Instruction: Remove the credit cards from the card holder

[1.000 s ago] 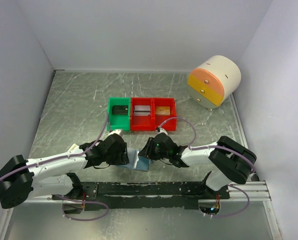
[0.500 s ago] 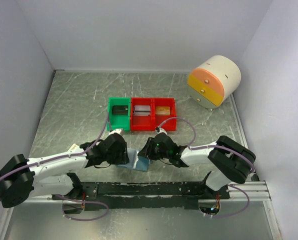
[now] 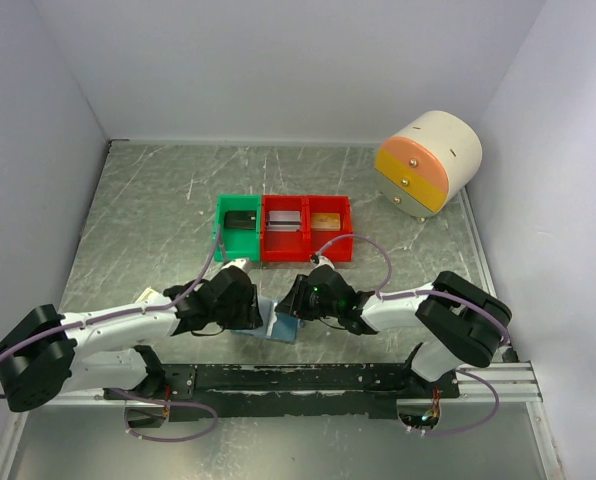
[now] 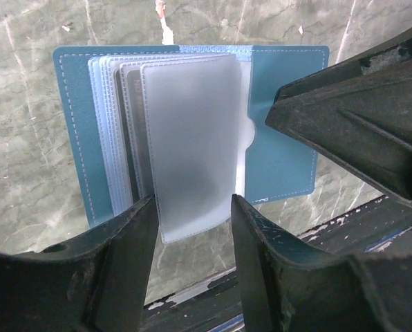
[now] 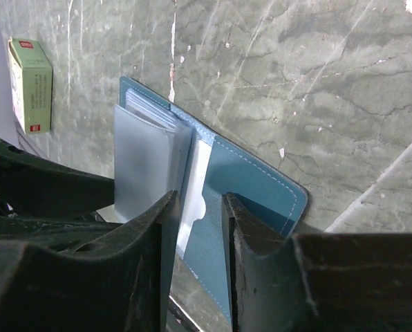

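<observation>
The slate-blue card holder (image 3: 281,327) lies open on the table between my two grippers. In the left wrist view its blue cover (image 4: 289,138) is spread flat and a fan of clear sleeves rises from the spine. A frosted sleeve (image 4: 189,138) stands in front, and the edge of a dark grey credit card (image 4: 132,131) shows behind it. My left gripper (image 4: 193,207) is open, its fingers either side of that sleeve's lower edge. My right gripper (image 5: 197,204) hovers over the cover's right flap (image 5: 254,180) with a narrow gap and nothing pinched.
A green bin (image 3: 239,228) and two red bins (image 3: 285,228) stand in a row behind the grippers. A cream and orange drawer unit (image 3: 428,160) sits at the back right. A small green box (image 5: 32,83) lies left of the wallet. The black rail (image 3: 308,378) runs along the near edge.
My left gripper's jaws have narrowed a little around the standing sleeve and the left arm has edged toward the wallet. The right gripper has stayed put.
</observation>
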Controlling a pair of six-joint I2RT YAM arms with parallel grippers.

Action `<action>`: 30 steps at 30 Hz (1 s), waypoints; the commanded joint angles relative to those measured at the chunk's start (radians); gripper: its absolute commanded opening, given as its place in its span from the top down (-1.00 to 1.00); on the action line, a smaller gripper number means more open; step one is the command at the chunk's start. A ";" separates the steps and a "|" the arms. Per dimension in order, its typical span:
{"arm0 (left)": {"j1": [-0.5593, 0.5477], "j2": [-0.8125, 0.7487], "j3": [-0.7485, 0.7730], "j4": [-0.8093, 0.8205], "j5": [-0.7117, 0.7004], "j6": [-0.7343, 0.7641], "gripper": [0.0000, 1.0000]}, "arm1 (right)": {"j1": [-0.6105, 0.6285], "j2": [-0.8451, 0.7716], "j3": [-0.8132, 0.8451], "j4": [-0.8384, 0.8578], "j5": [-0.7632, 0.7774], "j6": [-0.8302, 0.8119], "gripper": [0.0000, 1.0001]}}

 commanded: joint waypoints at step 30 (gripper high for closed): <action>-0.007 -0.095 -0.063 -0.027 -0.056 -0.050 -0.22 | 0.074 0.199 0.159 -0.300 0.093 -0.061 0.51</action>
